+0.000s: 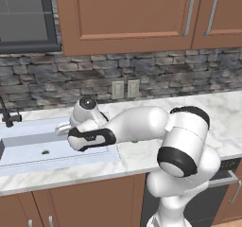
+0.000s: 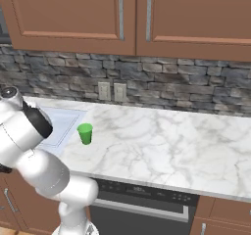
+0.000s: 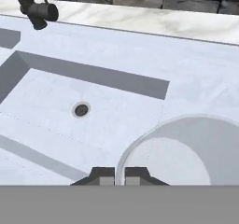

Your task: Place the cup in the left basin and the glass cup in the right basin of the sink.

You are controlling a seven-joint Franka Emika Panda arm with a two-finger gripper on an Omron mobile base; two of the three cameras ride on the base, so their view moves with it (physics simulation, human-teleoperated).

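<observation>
gripper (image 3: 120, 175): jaws closed on the near rim of the glass cup (image 3: 186, 148), it seems | glass cup hangs over the sink rim, right basin (image 3: 88, 111) down-left of it | green cup (image 2: 85, 133) upright on counter right of sink (image 1: 28, 148)

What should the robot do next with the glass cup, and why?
Probably carry it left over the right basin, then lower it and let go: the end effector pinches the glass cup by its rim, above the sink rim, right of the right basin.

green cup (image 2: 85, 133) upright on counter beside sink (image 1: 28, 162); translucent glass cup (image 3: 186, 150) over sink rim, rim pinched.
</observation>
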